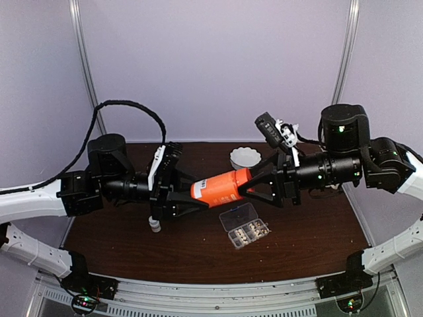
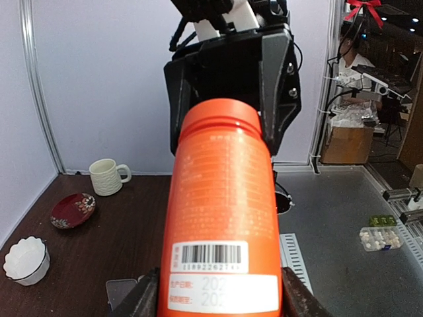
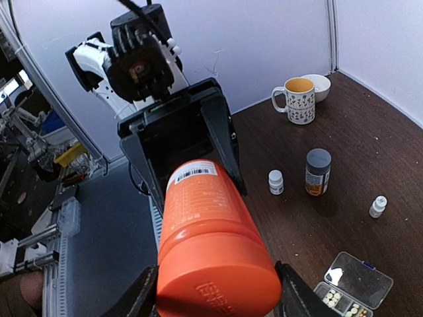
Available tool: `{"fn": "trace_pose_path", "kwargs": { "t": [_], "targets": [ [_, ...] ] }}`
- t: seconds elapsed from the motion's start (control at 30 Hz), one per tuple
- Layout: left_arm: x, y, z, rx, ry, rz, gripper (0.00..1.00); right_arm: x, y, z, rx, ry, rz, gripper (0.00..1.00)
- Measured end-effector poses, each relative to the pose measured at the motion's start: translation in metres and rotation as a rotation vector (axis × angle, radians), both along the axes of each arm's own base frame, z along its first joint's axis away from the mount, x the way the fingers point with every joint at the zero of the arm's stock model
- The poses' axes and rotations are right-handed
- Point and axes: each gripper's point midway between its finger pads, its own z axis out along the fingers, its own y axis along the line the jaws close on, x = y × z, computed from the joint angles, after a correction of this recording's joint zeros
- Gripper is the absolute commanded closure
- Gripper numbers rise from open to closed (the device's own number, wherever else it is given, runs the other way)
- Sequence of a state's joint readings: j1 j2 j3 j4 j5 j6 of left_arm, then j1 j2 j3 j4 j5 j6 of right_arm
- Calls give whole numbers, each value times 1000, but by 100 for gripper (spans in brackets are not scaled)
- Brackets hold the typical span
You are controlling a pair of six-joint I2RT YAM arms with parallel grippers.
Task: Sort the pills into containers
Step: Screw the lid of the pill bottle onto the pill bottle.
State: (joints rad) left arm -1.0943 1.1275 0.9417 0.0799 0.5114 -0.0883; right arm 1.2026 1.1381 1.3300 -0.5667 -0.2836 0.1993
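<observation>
An orange bottle (image 1: 221,187) hangs tilted above the table between both grippers. My left gripper (image 1: 196,193) is shut on its barcoded base end (image 2: 221,264). My right gripper (image 1: 250,182) is shut on its orange cap end (image 3: 218,277). The clear pill box (image 1: 246,226) lies on the table just below the bottle with its lid open. Pale pills (image 1: 251,232) sit in its cells. The box also shows in the right wrist view (image 3: 353,287) at the bottom right, with pills (image 3: 336,300) in its near cells.
A white fluted bowl (image 1: 244,157) stands behind the bottle. A small white bottle (image 1: 154,224) stands under the left arm. The right wrist view shows a grey-capped bottle (image 3: 318,172), two small white bottles (image 3: 275,181) (image 3: 377,207) and a mug (image 3: 297,99).
</observation>
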Motion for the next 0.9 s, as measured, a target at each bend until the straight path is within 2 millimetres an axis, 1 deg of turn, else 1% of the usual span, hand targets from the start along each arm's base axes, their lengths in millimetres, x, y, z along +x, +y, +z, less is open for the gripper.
{"fn": "trace_pose_path", "kwargs": {
  "t": [0.1,0.23,0.33,0.43,0.5,0.57,0.6,0.67,0.7,0.8,0.87,0.9],
  "targets": [
    [6,-2,-4,4,-35,30,100,8,2,3,29,100,-54,85],
    [20,-2,-3,5,-119,100,100,25,7,11,93,255,-151,86],
    [31,0,-4,17,-190,160,100,37,9,10,137,371,-215,87],
    [40,2,-6,42,-265,217,100,46,10,6,157,463,-268,76],
    [45,3,-9,63,-313,247,100,50,10,2,165,514,-295,62],
    [47,3,-12,82,-342,267,100,52,9,0,176,545,-306,37],
    [48,3,-13,90,-351,274,100,52,7,0,182,552,-306,27],
    [48,3,-13,89,-359,280,100,53,7,0,190,560,-299,9],
    [46,-1,-11,75,-362,273,100,50,9,2,193,552,-270,1],
    [38,-8,-15,67,-345,249,100,45,9,3,178,493,-192,0],
    [34,-8,-23,74,-315,237,100,52,-2,4,160,420,-168,0],
    [33,-8,-26,77,-302,232,100,58,-9,4,152,379,-174,0]
  ]
}}
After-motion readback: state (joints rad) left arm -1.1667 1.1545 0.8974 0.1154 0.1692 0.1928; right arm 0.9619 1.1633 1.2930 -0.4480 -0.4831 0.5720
